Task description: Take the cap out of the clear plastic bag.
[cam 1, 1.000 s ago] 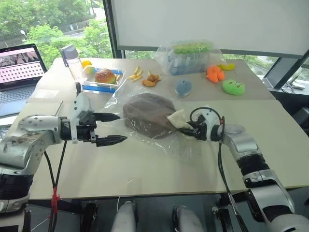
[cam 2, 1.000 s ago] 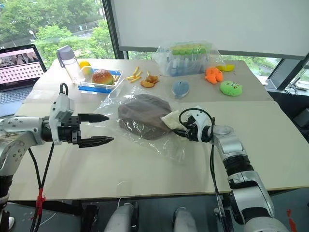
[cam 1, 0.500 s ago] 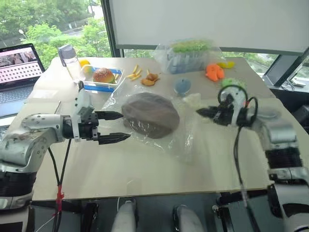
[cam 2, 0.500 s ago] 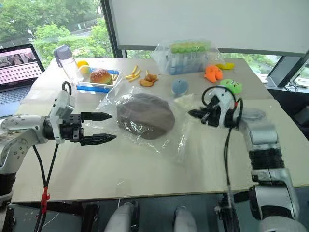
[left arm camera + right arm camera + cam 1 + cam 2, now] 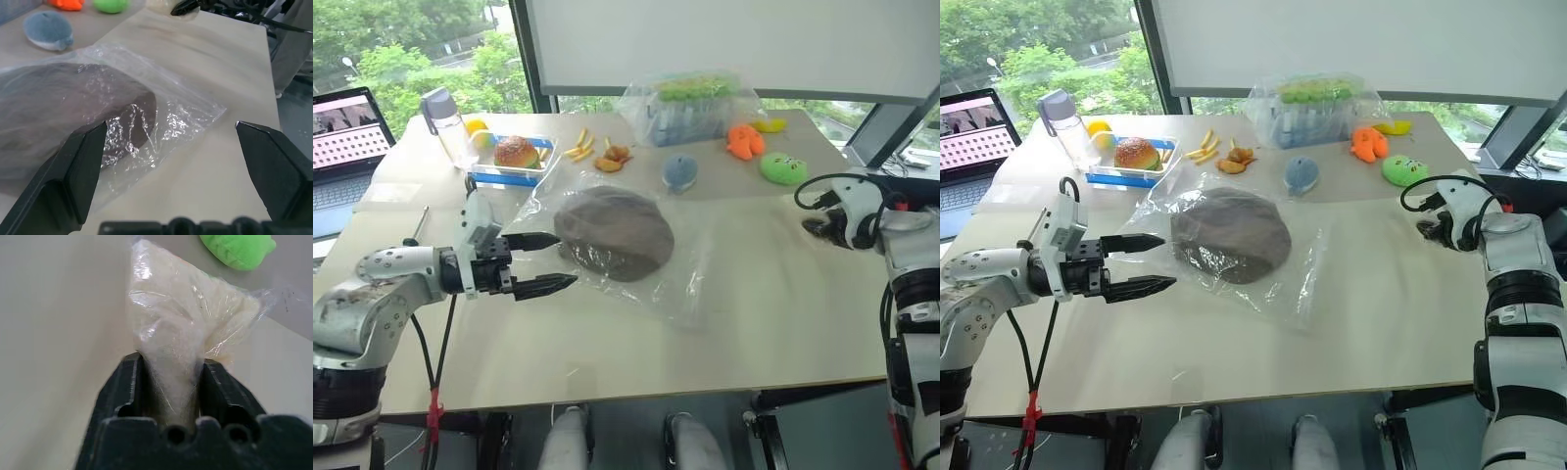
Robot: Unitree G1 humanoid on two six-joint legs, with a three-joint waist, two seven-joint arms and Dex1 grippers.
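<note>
The dark brown cap (image 5: 614, 233) lies inside the clear plastic bag (image 5: 697, 286), flat on the middle of the table. Its dome shows through the wrinkled film (image 5: 186, 112) in the left wrist view. My left gripper (image 5: 566, 259) hovers open just left of the bag, fingertips pointing at the cap, nothing between them. My right gripper (image 5: 1427, 225) is far to the right, near the table's right edge and apart from the bag. Its fingers (image 5: 122, 382) press on both sides of a small whitish crinkly packet (image 5: 186, 308).
Along the back stand a laptop (image 5: 347, 122), a water bottle (image 5: 440, 113), a blue tray with a burger (image 5: 514, 157), fries (image 5: 582, 149) and a bulgy clear bag (image 5: 690, 103). Blue (image 5: 680, 171), orange (image 5: 741, 142) and green (image 5: 783, 168) plush toys lie behind the cap's bag.
My right gripper has carried the whitish packet from the bag's right side out to the right and upward. The cap stays in the bag. The left gripper has kept its place.
</note>
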